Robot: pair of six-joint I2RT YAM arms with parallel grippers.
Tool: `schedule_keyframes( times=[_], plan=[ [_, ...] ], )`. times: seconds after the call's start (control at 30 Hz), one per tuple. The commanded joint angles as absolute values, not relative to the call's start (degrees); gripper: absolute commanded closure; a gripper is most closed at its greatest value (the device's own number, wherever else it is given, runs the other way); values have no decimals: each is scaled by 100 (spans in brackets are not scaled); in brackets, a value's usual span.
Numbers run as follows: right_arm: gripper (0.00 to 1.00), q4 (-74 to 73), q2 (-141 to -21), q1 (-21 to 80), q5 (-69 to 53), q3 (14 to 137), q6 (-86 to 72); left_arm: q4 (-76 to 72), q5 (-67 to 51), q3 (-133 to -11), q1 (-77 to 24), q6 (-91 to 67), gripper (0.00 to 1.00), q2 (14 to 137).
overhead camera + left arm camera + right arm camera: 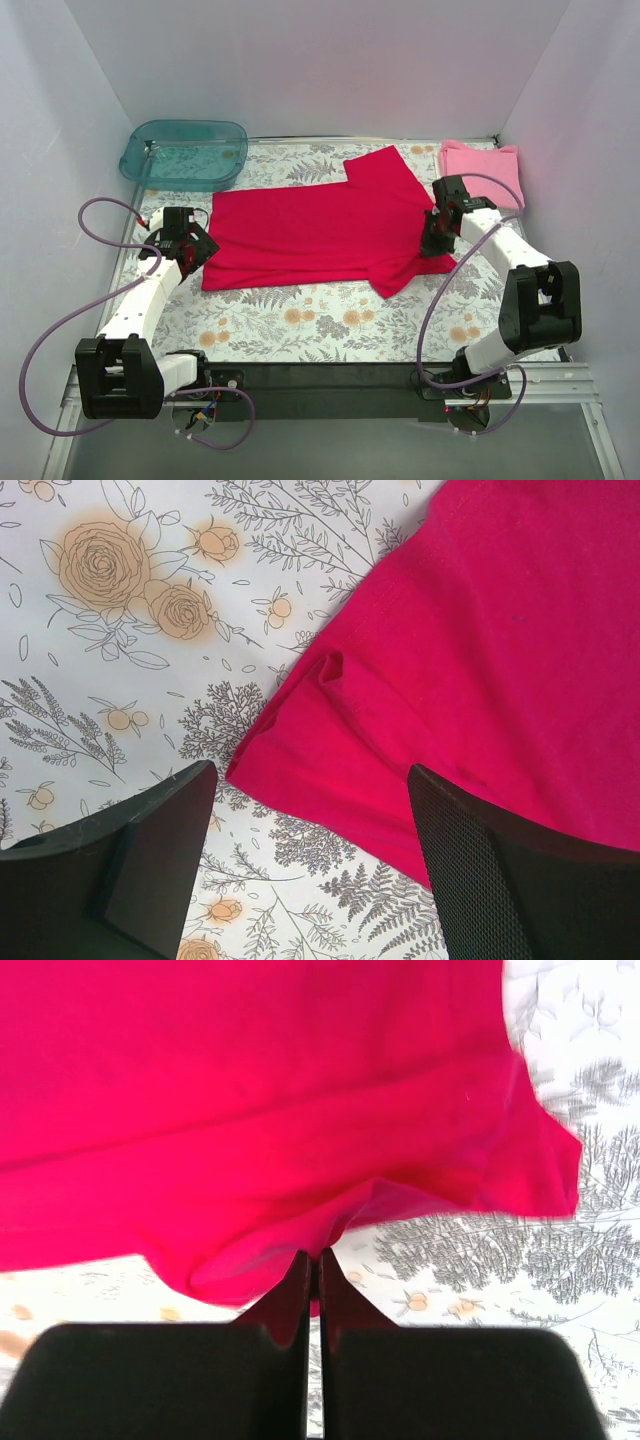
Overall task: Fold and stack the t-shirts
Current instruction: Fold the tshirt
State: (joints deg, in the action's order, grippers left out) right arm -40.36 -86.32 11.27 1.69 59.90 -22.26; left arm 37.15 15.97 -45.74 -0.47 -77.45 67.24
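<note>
The crimson red t-shirt (pixel 320 228) lies spread flat across the middle of the floral table, hem to the left, sleeves to the right. My left gripper (pixel 192 247) is open at the shirt's left hem; in the left wrist view the hem corner (pixel 300 770) lies between my spread fingers (pixel 470 860), untouched. My right gripper (pixel 436 240) is shut on the shirt's front edge, toward the right; the right wrist view shows the red fabric (pixel 300 1130) pinched at the tips and lifted. The light pink t-shirt (pixel 482 168) lies folded at the back right.
A teal translucent plastic tub (pixel 186 152) stands at the back left corner. White walls close in the table on three sides. Purple cables loop from both arms near the table's side edges.
</note>
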Motion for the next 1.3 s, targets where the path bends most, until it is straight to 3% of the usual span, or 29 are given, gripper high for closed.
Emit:
schedule_keyframes(
  times=[0.0,0.53,0.97,1.27],
  plan=[
    [99,-4017,-8981,1064,-147,6896,-2153,3639,1556,-4562,-9,-7655,28,6680],
    [99,-3902,-10985,870,-861,9491,-2294,3577,932,-4386,-17,-7550,28,6829],
    [99,-3322,-11399,475,-1257,9501,-2777,3577,800,-4228,-17,-7646,30,6873],
    [98,-2735,-11382,360,-1108,8834,-3085,3577,765,-4166,-9,-7690,32,6943]
  ],
)
